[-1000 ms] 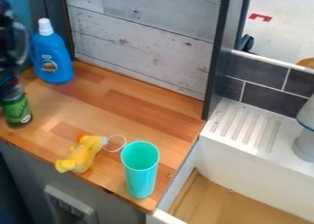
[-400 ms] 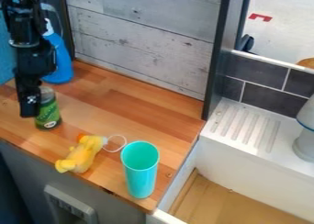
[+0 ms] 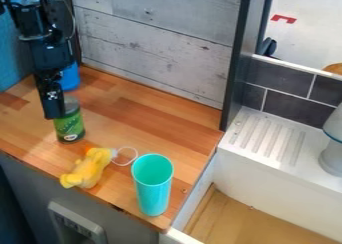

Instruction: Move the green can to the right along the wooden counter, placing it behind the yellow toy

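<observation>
Jar (image 3: 71,119) moved nearer yellow toy (image 3: 87,169), green printed label (image 3: 69,128), black tool (image 3: 55,114) alongside

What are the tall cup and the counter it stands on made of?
The turquoise cup looks like plastic, perhaps coated metal: smooth, evenly coloured, thin-walled at the rim. The counter seems to be wood, or a wood-look laminate, with a slight sheen: it shows joined strips in differing brown tones.

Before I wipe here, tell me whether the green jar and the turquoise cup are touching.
Apart. The camera view shows bare wooden counter between the green jar and the turquoise cup.
</observation>
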{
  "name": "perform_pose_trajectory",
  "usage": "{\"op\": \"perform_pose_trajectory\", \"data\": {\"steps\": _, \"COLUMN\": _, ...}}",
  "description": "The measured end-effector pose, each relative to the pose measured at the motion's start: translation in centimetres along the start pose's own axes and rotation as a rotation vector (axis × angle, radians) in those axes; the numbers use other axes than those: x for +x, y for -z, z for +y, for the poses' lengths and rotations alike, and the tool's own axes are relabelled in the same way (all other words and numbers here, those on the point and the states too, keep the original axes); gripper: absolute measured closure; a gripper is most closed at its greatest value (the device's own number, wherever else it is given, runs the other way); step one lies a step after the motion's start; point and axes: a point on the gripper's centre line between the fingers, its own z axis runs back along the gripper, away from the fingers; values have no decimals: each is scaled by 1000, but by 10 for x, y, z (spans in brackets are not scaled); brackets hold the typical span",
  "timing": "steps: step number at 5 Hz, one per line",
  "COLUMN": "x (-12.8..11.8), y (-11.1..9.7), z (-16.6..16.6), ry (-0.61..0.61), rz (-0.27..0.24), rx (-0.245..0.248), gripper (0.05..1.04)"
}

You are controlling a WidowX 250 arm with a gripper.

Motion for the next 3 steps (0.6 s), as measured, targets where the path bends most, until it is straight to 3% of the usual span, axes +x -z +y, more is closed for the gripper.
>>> {"op": "perform_pose_trajectory", "data": {"steps": 2, "x": 24, "y": -10, "z": -3, "ry": 26, "rz": -77, "rx": -10, "gripper": 83}}
{"op": "perform_pose_trajectory", "data": {"steps": 3, "x": 31, "y": -15, "z": -8, "ry": 39, "rz": -120, "rx": -46, "gripper": 83}}
